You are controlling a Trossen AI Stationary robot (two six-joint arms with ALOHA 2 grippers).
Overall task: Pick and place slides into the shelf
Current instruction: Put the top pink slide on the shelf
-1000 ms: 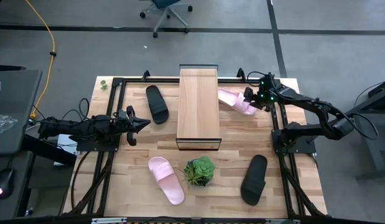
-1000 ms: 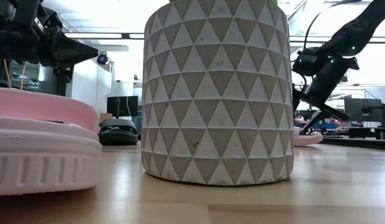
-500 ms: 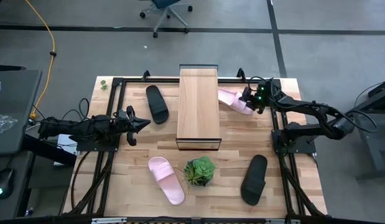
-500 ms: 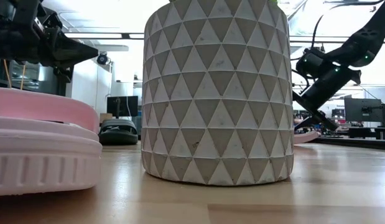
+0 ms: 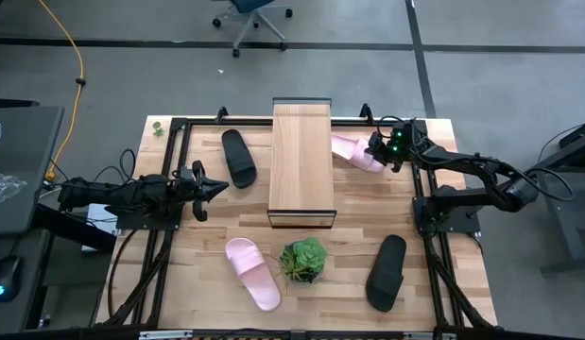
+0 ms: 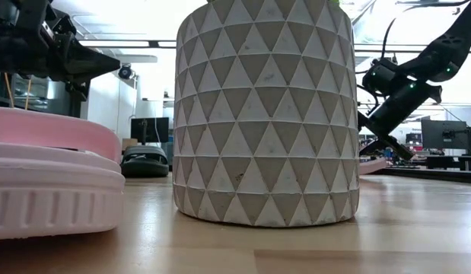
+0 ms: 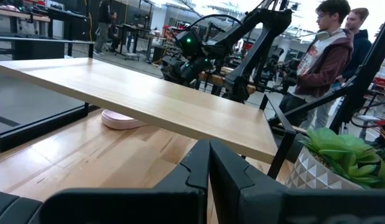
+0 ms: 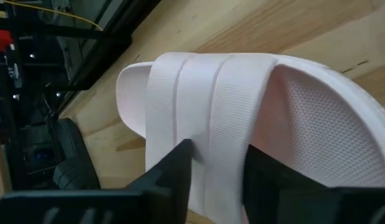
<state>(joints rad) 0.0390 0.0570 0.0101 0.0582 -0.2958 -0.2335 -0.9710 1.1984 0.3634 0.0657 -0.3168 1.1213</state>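
Four slides lie on your bench (image 5: 368, 222), none on the shelf (image 5: 301, 156).
Your right end effector (image 8: 218, 163) straddles the strap of the pink slide (image 5: 356, 152) beside the shelf (fingers either side, grip not certain); your left end effector (image 5: 218, 189) waits pinched shut near a black slide (image 5: 239, 158).

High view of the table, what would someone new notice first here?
The long light-wood shelf stands mid-table with nothing on it, and slides lie scattered around it. At its right, the right gripper has its fingers astride the strap of a pale pink slide. The left gripper waits shut at the shelf's left, near a black slide, and a green plant sits in front.
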